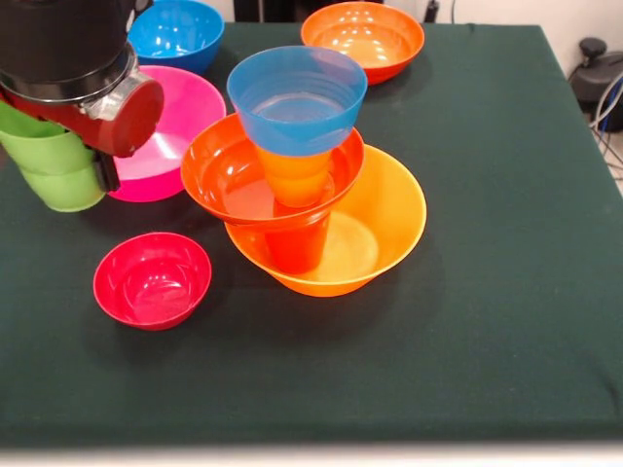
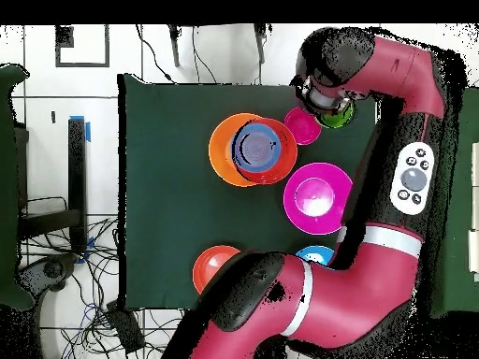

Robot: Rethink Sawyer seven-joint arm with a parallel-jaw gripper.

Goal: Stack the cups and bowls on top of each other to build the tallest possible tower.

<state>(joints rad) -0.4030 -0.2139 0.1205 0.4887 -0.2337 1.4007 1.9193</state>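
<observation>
The tower (image 1: 311, 195) stands near the middle of the green table (image 1: 487, 292). Its base is the widest orange bowl (image 1: 389, 224), which holds an upright red-orange cup (image 1: 297, 243); on that cup sits a tilted red-orange bowl (image 1: 229, 175), inside it an orange cup (image 1: 295, 175), and on top a blue cup (image 1: 297, 97), empty. In the front view a crimson bowl (image 1: 153, 279), empty, lies at about 8 o'clock from the tower, apart from it. A pink bowl (image 1: 190, 107), empty, sits at 10 o'clock, its rim just beside the red-orange bowl; whether the two touch cannot be told. A blue bowl (image 1: 177, 31) lies at 11 o'clock behind the pink one, and an orange-red bowl (image 1: 363, 37) at 1 o'clock near the far edge, both well apart from the tower. The arm's black and red wrist (image 1: 83, 78) comes in at the upper left and covers part of the pink bowl and the top of a light green cup (image 1: 56, 165), which appears to be two green rims one over the other. The gripper is clamped on that cup. In the overhead view the arm (image 2: 412, 178) covers most of the blue bowl (image 2: 315, 254) and part of the green cup (image 2: 337, 118).
</observation>
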